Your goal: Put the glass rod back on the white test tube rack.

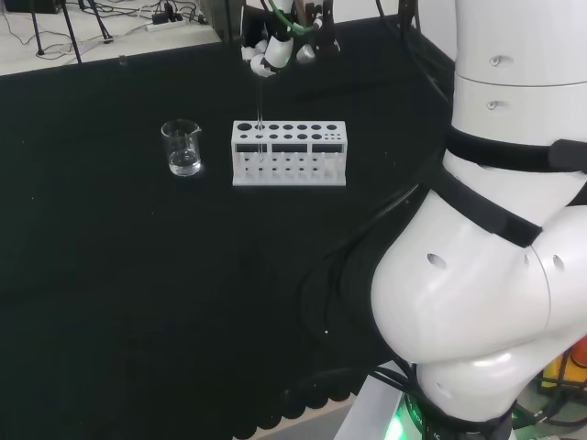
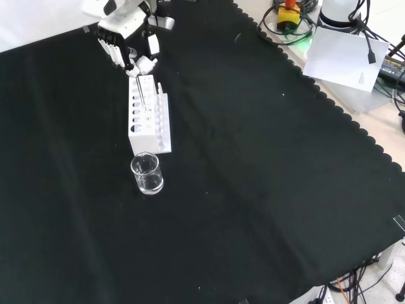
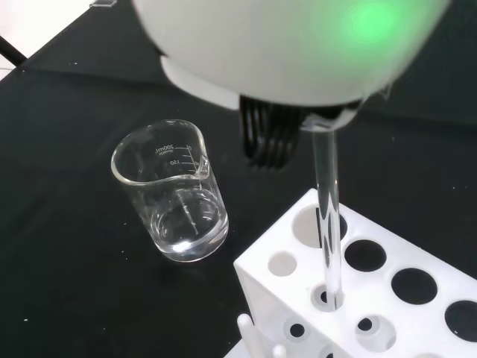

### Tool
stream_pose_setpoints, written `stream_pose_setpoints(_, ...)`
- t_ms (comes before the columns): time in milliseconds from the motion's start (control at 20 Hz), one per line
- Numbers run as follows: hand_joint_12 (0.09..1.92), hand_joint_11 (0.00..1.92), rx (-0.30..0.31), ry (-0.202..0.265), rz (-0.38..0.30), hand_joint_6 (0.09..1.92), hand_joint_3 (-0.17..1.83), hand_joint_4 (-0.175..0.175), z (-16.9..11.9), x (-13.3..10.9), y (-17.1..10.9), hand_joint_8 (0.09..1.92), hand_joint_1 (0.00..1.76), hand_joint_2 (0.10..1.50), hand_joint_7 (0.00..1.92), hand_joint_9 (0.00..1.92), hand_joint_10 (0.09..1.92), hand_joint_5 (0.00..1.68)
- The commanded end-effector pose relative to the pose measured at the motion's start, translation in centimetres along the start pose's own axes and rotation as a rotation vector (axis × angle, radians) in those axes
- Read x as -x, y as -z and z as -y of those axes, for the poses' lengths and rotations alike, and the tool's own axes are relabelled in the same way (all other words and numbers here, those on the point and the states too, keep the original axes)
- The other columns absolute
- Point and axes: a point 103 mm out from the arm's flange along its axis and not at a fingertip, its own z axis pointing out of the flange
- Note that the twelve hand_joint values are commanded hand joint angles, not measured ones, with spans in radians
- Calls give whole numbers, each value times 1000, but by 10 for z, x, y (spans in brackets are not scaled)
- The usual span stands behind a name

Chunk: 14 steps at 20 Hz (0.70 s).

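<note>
Black cloth covers the whole bench (image 2: 266, 190), and there's not much on it: one white rack (image 1: 289, 152), one clear beaker (image 1: 183, 148) and one glass rod (image 1: 260, 119). That's the full count as far as I can see.

The rack is the landmark here. In the head view the beaker sits just to its left, near but apart from it; in the front view it's right in front of the rack's near end. The beaker stands upright, and there's some clear liquid in it.

The hand (image 1: 275, 50) hangs directly above the rack's left end in the head view. Its fingers (image 2: 114, 49) are curled in and pinching the top of the rod. The rod hangs roughly upright from there, and in the wrist view its lower end (image 3: 333, 287) is down inside one of the small holes in the rack's top (image 3: 387, 283), by the end nearest the beaker (image 3: 173, 198). So the rod's tip is in the rack with the hand gripping it up top.

Beyond the cloth from the rack, the head view shows a pale floor with cables and stand legs. The front view has a scalloped cloth edge, with a white sheet (image 2: 345, 60) and more cables past it.
</note>
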Motion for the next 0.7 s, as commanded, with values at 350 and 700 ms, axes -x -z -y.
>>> stream_pose_setpoints(350, 702, 1682, -50, -34, 1, 361, 1062, -175, -3, 9, -9, 798, 1347, 385, 1458, 1873, 546, 1427)
stream_pose_setpoints(700, 699, 1681, -87, -41, -9, 366, 1054, -175, -5, 9, -14, 792, 1346, 389, 1459, 1875, 545, 1421)
